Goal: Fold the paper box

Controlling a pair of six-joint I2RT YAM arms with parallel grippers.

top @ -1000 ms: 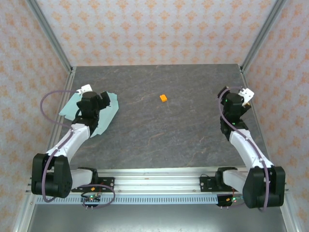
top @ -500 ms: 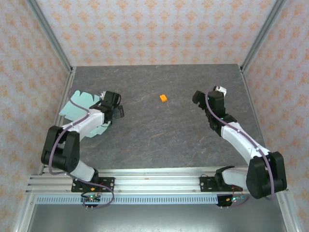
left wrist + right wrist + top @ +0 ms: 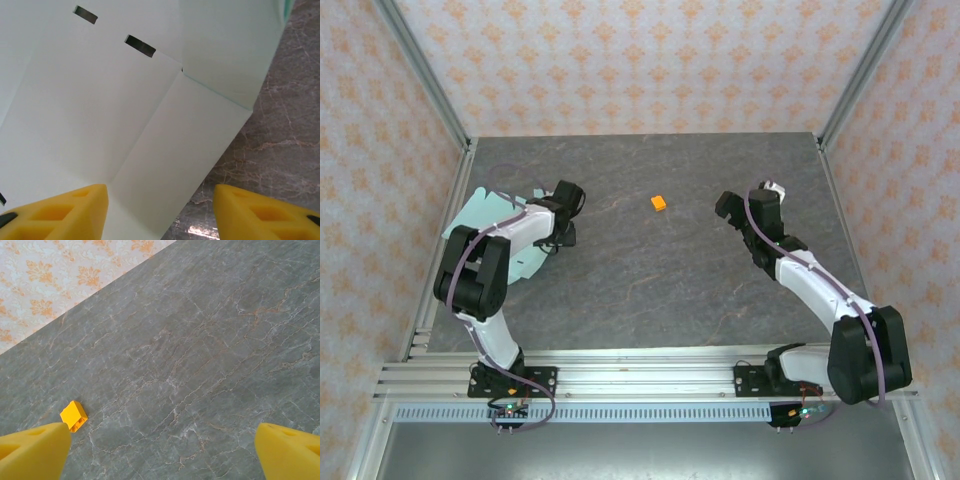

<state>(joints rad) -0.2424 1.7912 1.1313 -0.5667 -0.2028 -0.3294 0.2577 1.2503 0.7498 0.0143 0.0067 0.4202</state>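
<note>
Mint-green and pale, the thin card sheet of the paper box lies flat and unfolded at the left edge of the tabletop, toward the far left corner. My left arm crosses its middle, so I cannot tell for sure which way its long axis runs. What shows spreads from the left edge slantwise toward the near side.

In my left wrist view the paper box shows a crease climbing from between my fingers up and to the right, with two short dark slots above it. Its right-hand border falls between my fingertips, with bare grey stone beside it.

My left gripper sits over that right border of the sheet. The left gripper has its yellow fingers parted, with nothing pinched between them.

My right gripper stands well apart over the right half of the tabletop. In the wrist view the right gripper gapes wide and carries nothing. A tiny orange cube lies on the tabletop, well away to its left.
</note>
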